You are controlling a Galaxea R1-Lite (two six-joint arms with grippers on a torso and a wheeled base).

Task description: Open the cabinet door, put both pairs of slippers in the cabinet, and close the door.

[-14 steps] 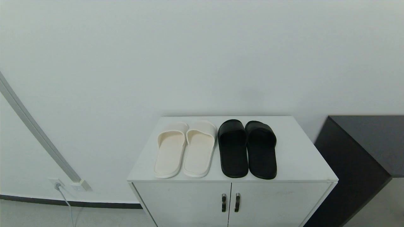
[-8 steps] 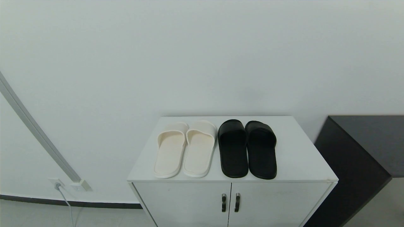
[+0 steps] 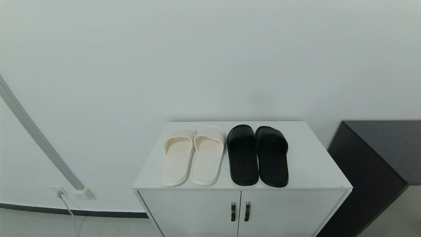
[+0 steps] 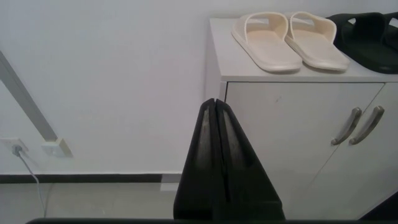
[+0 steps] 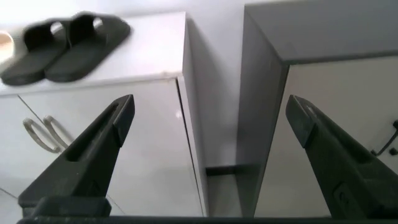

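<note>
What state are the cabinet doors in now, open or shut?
Shut. Both doors lie flush, their handles side by side at the middle seam.

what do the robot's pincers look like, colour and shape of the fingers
Both are plain matte black. The left pincer has two long, flat fingers that widen from narrow tips to a broad base. The right pincer has two thick, angular fingers with blunt, squared tips. No cables or markings can be seen on either.
</note>
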